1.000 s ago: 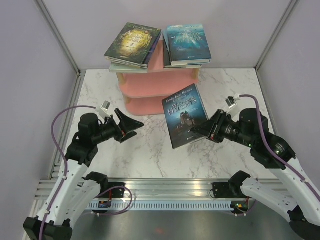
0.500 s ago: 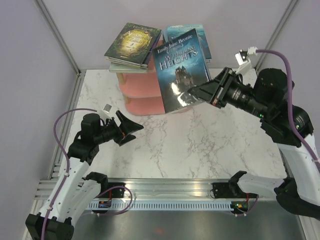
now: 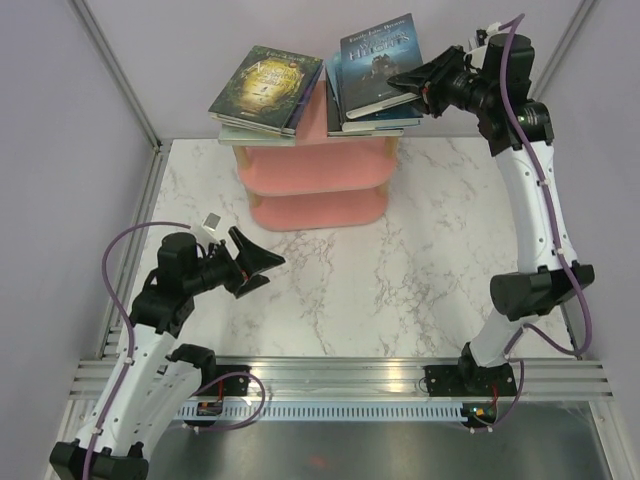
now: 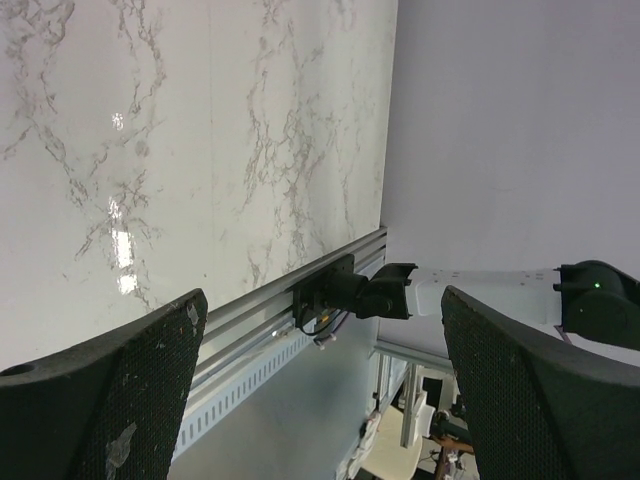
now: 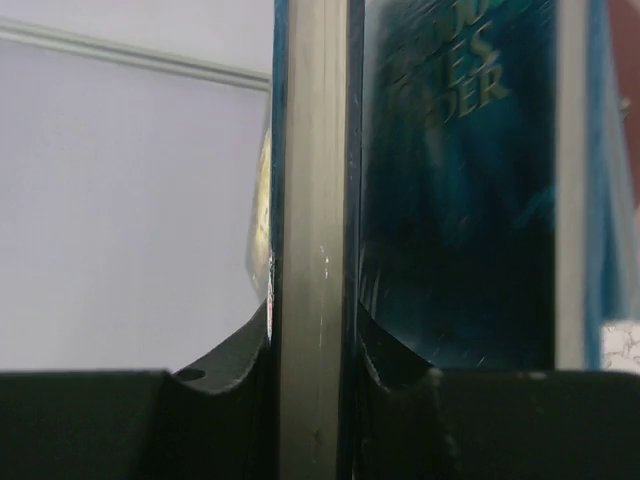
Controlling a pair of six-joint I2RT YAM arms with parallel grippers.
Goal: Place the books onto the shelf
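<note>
**Item 1. Shelf** (image 3: 312,172): pink, three tiers. It stands at the far edge of the worktop (image 3: 420,280), about midway along it. The two lower tiers show no books from above.

**Item 2. Left stack** (image 3: 266,88): lies on the left end of the top tier, green-gold cover uppermost. It is skewed and overhangs the board.

**Item 3. Right stack** (image 3: 378,122): lies on the right end of the top tier, beside item 2. The top cover is teal and mostly hidden by item 4.

**Item 4. Dark blue book** (image 3: 375,52): held flat, cover up, directly over the right stack. It looks tilted, and whether it touches the stack cannot be told. It is held by one edge, probably so the rest can settle on the pile before release.

**Item 5. Right pincer** (image 3: 408,88): arm stretched high toward the far edge. It is clamped on the dark blue book, whose page edge (image 5: 312,250) fills the gap in the wrist view.

**Item 6. Left pincer** (image 3: 262,262): fingers wide apart and holding nothing. It hangs over the left side of the worktop, well apart from the shelf, likely parked out of the way.

**Status:** no book lies on the bare worktop, so this placement seems to be the last.
</note>
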